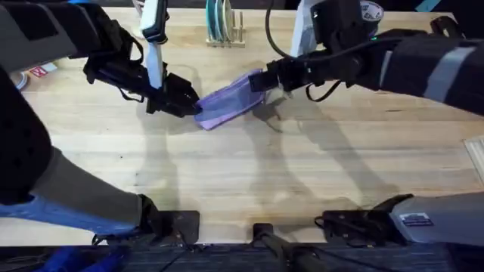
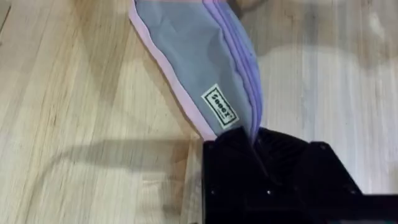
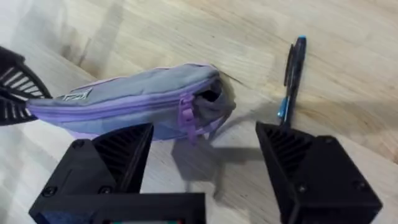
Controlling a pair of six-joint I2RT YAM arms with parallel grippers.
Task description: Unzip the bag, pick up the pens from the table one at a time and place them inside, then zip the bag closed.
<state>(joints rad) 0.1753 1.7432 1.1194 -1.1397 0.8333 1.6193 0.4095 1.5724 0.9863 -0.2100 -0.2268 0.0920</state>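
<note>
The lavender bag (image 1: pixel 227 103) lies on the table (image 1: pixel 242 174) at mid back, one end lifted. My left gripper (image 1: pixel 185 104) is shut on the bag's left end; in the left wrist view the bag (image 2: pixel 199 56) runs out from the closed fingers (image 2: pixel 249 155). My right gripper (image 3: pixel 204 130) stands open just off the bag's other end (image 3: pixel 137 106), where the purple zipper pull (image 3: pixel 186 115) hangs beside a small dark gap in the zipper. A dark pen with a blue section (image 3: pixel 292 74) lies on the wood beyond that end, apart from the bag.
A wooden rack with plates (image 1: pixel 224 26) stands at the back middle. A white and black object (image 1: pixel 155 30) stands behind the right arm. A small red and white item (image 1: pixel 38 72) lies at the far left.
</note>
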